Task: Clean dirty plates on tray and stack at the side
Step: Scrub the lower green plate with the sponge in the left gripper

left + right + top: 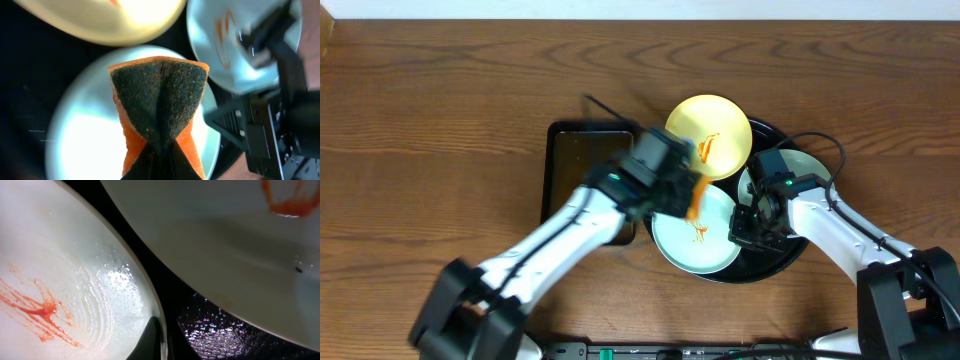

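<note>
The round black tray (pixel 798 245) holds three plates. The pale yellow plate (pixel 709 130) at the back has orange smears. A mint-blue plate (pixel 685 245) at the front has an orange smear near its middle. A second mint-blue plate (pixel 802 163) at the right is partly hidden by my right arm. My left gripper (pixel 686 192) is shut on an orange sponge (pixel 159 100), dark scouring face toward the gripper, just above the front plate (pixel 75 140). My right gripper (pixel 745 228) is shut on that plate's right rim (pixel 135 285), one finger (pixel 156 340) on top of it.
A dark rectangular pan (pixel 570 165) lies left of the tray, partly under my left arm. Brown wooden tabletop (pixel 440 120) surrounds everything. In the left wrist view my right arm (pixel 270 130) is close on the right. Wet black tray floor (pixel 215 330) shows between the plates.
</note>
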